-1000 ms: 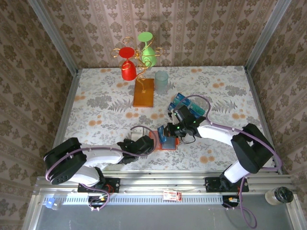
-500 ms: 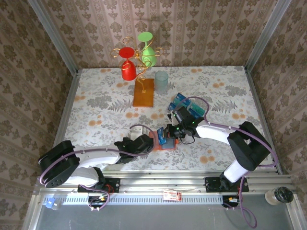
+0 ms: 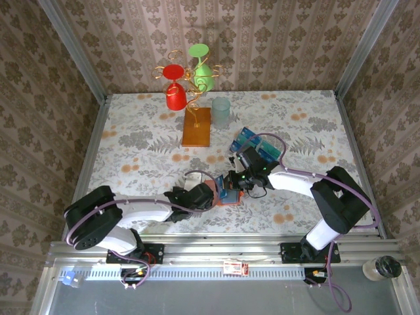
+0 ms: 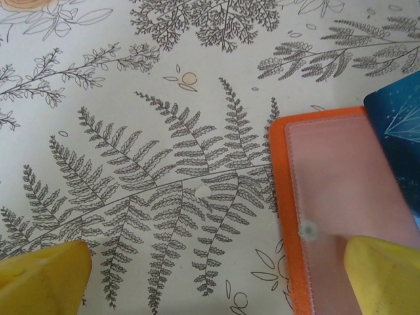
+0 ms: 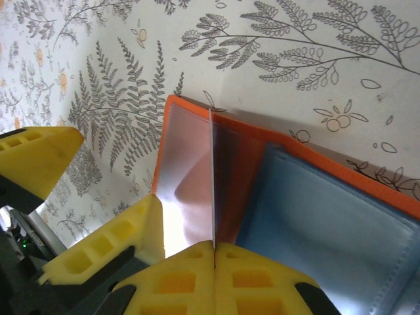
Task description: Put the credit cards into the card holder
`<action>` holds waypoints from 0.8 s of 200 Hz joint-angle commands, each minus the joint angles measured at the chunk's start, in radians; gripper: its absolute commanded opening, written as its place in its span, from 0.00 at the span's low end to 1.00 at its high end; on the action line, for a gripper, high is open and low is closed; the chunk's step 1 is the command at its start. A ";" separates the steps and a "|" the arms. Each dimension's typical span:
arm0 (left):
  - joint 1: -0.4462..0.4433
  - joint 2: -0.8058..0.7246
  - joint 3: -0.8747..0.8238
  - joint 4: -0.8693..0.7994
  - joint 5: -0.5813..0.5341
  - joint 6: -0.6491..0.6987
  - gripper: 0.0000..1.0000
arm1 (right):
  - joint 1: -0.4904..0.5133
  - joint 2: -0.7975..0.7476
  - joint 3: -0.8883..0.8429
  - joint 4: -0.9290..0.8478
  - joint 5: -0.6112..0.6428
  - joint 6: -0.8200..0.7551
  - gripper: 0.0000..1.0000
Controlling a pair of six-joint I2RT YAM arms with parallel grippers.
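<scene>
The orange card holder (image 3: 228, 199) lies open near the table's front middle, with a clear pocket (image 4: 341, 184) and a blue lining (image 5: 328, 223). My right gripper (image 5: 215, 248) is shut on a thin card (image 5: 212, 177) seen edge-on, standing upright over the holder's fold. In the top view it sits at the holder's right side (image 3: 230, 179). My left gripper (image 4: 213, 266) is open wide at the holder's left edge (image 3: 209, 193), with one yellow finger (image 4: 384, 275) on the clear pocket and the other on the tablecloth. More blue cards (image 3: 252, 140) lie stacked behind the right arm.
A gold wire stand (image 3: 187, 79) carrying a red and a green cup stands at the back on an orange-brown base (image 3: 197, 126). A pale translucent cup (image 3: 221, 111) is beside it. Metal frame rails run along the table's sides.
My left arm's elbow has shifted while its gripper edged right against the holder. The right gripper moved slightly left over the holder, still pinching the card.
</scene>
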 commanded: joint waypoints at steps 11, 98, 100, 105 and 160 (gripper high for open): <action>0.005 0.013 0.002 -0.021 -0.008 -0.010 1.00 | -0.016 -0.097 -0.054 0.054 -0.023 0.021 0.00; -0.021 0.023 -0.007 -0.042 -0.034 -0.063 1.00 | -0.002 -0.285 -0.260 0.288 0.127 0.197 0.00; -0.021 0.024 -0.007 -0.043 -0.034 -0.063 1.00 | -0.001 -0.289 -0.264 0.294 0.134 0.200 0.00; -0.022 0.023 -0.007 -0.045 -0.035 -0.064 1.00 | 0.001 -0.298 -0.278 0.307 0.147 0.207 0.00; -0.024 0.018 -0.009 -0.056 -0.045 -0.073 1.00 | 0.011 -0.345 -0.368 0.424 0.216 0.248 0.00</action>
